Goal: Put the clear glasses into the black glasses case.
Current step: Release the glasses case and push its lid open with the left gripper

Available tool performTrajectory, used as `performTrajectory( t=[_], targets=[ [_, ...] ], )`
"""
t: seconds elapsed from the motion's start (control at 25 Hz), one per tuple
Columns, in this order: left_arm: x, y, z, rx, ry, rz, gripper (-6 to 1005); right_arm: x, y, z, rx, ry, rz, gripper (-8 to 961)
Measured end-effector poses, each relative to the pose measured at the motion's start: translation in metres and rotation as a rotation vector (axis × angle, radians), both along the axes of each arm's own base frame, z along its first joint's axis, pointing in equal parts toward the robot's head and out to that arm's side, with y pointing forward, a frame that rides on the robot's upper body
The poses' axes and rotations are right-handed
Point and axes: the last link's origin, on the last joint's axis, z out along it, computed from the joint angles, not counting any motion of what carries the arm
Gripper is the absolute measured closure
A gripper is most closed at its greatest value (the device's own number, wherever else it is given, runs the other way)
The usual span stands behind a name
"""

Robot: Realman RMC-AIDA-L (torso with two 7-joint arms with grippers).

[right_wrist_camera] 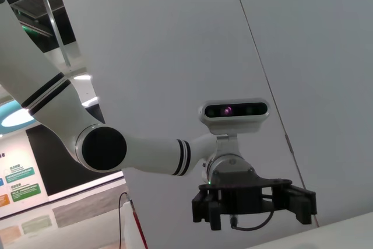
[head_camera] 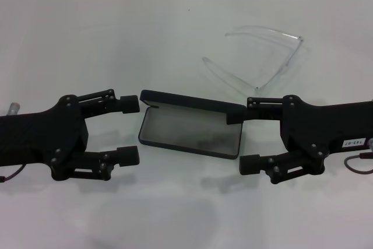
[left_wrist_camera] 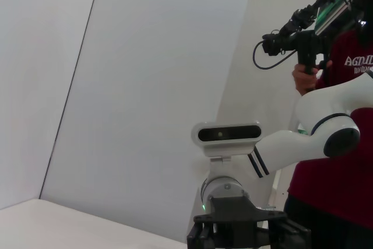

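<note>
Right tool (head_camera: pixel 243 139) beside crosswise black glasses case (head_camera: pixel 191 133).

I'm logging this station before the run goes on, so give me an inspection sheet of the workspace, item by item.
Surface: white table, bare around the work.
Black glasses case: lies open at the middle, grey lining showing, nothing inside it.
Clear glasses: on the table beyond the case, toward the robot's right, temple arms unfolded, apart from the case.
Clutter: a small grey cylinder end at the left edge; cannot tell what it is.
Left gripper: open, just left of the case.
Right gripper: open, at the case's right end; contact cannot be told.
Cables: one loop at the right wrist.
Surroundings: white wall; a person in dark red holding a handheld rig.
</note>
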Motion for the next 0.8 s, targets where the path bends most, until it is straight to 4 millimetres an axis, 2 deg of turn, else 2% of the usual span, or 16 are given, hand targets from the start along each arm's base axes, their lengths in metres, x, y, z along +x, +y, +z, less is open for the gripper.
performTrajectory(
  t=[0.56, 0.68, 0.8],
  targets=[
    [0.000, 0.000, 0.000, 0.005, -0.005, 0.003, 137, 0.003, -0.001, 0.002, 0.017, 0.008, -0.011, 93],
    [0.003, 0.006, 0.008, 0.050, -0.019, 0.001, 140, 0.009, 0.005, 0.013, 0.080, 0.032, -0.037, 93],
    [0.015, 0.020, 0.024, 0.112, -0.015, -0.026, 143, 0.025, 0.013, 0.038, 0.213, 0.078, -0.105, 93]
  ],
)
